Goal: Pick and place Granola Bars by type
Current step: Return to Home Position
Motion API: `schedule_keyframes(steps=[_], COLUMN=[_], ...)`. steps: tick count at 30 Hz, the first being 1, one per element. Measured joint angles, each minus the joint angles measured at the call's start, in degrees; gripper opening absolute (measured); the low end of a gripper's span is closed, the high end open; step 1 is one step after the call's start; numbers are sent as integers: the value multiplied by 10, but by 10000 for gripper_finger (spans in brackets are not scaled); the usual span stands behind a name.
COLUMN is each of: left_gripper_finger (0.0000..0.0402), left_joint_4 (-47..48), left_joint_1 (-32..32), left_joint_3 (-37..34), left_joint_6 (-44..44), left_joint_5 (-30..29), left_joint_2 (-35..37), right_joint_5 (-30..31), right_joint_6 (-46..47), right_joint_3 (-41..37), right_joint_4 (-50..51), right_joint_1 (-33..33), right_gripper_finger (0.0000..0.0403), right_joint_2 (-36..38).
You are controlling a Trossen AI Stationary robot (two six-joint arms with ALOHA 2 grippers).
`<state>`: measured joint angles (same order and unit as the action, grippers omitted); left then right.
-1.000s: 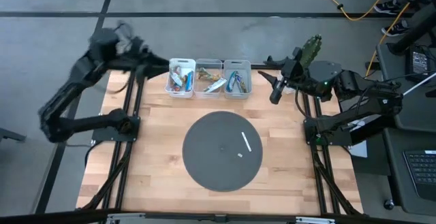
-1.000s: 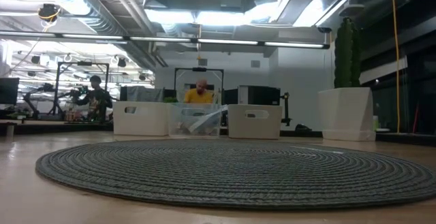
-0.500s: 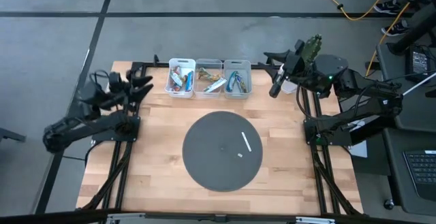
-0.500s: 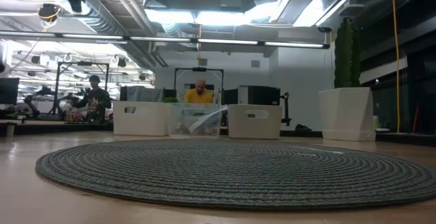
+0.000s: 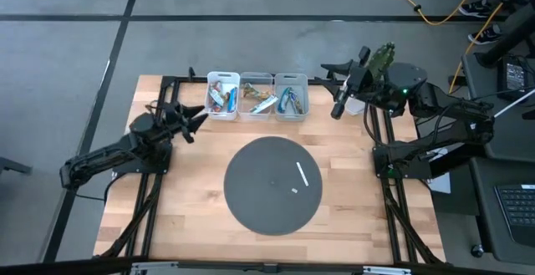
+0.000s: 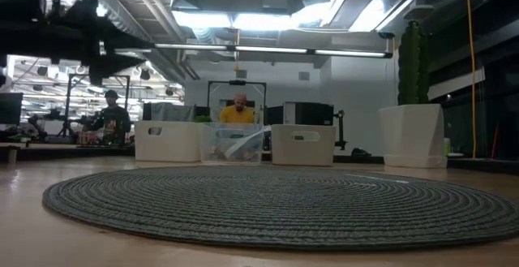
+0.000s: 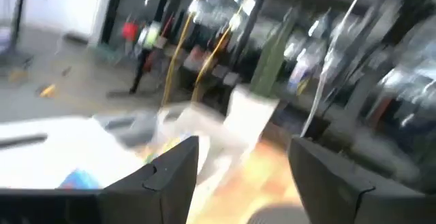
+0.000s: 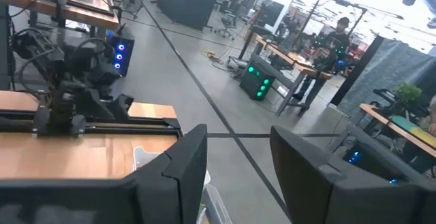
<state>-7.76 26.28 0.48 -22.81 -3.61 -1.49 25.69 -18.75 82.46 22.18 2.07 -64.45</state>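
**Homing with a bin at my left fingertips**

The Granola Bars [image 5: 219,98] all lay in the row of bins at the far edge of the table [image 5: 192,225]; some were in the white bin [image 5: 211,108], some in the transparent bin [image 5: 257,81] and the rest in the third bin [image 5: 291,78]; none showed on the round mat [image 5: 259,200].

My left gripper [image 5: 195,123] hung over the table just beside the near corner of the white bin; its fingers stood apart and held nothing, as my left wrist view showed too.

My right gripper [image 5: 332,91] sat off the table's far right corner, near the third bin and close to a potted cactus [image 5: 383,58]; its fingers were also spread and empty.

The hazard I judged nearest was my left side: a folding sweep toward home could clip the white bin, shove the whole row, or tip the light bars back out.

My right wrist could brush the cactus if it swung outward while retracting.

A thin white stick [image 5: 302,173] lay on the mat; I judged it no bar, and reaching for it would have been wasted motion.
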Motion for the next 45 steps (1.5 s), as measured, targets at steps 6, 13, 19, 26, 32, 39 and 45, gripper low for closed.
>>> schedule_keyframes(steps=[6,13,19,26,32,39,45], left_gripper_finger=[219,215,219,215,219,215,217], left_joint_4=[67,65,64,63,67,68,36], left_joint_1=[0,0,0,0,-13,-125,-217], left_joint_3=[0,0,0,0,0,0,0], left_joint_6=[37,71,71,71,71,71,71], left_joint_5=[7,61,57,57,49,11,16], left_joint_2=[-10,-47,-55,-55,-53,15,15], right_joint_5=[-4,-5,-7,-19,-20,-34,-35], right_joint_6=[-8,-14,-10,-3,-9,-1,2], right_joint_3=[0,0,0,0,0,0,0], right_joint_4=[6,8,9,9,7,13,16], right_joint_1=[1,1,8,8,12,12,12], right_gripper_finger=[164,164,164,164,164,164,164], right_joint_2=[0,0,0,-2,-6,-9,-9])
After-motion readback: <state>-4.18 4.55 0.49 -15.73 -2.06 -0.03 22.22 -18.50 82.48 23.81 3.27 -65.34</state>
